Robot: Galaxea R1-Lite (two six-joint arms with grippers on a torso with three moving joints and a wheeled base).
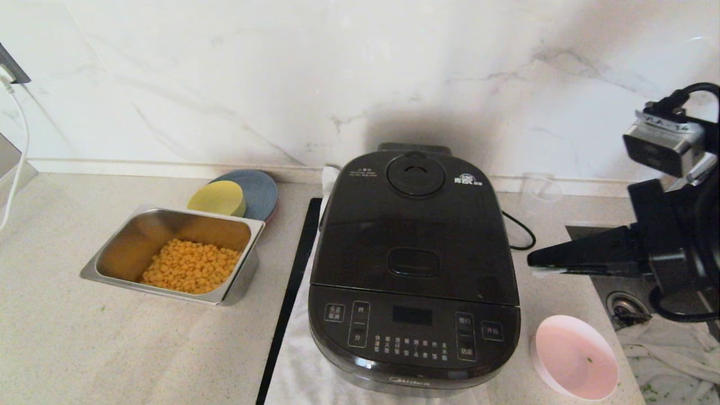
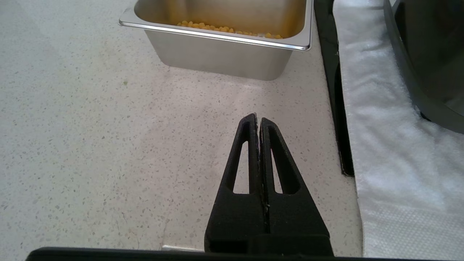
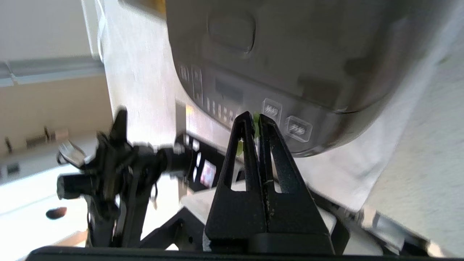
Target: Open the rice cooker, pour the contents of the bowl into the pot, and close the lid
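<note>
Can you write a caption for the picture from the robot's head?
Closed rice cooker on the counter, nearly empty pink bowl beside it, right gripper shut and hovering near the cooker's side.

steel tray point(image 1: 115, 259): sitting on the counter point(image 1: 67, 337), holding corn kernels point(image 1: 191, 273)
yellow bowl point(image 1: 216, 198): resting on a blue plate point(image 1: 260, 191) behind it
white cloth point(image 2: 384, 145): lying beside a black strip point(image 1: 292, 287)

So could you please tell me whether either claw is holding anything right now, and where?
Nothing is held: the right claw and left claw are both shut and empty.
</note>
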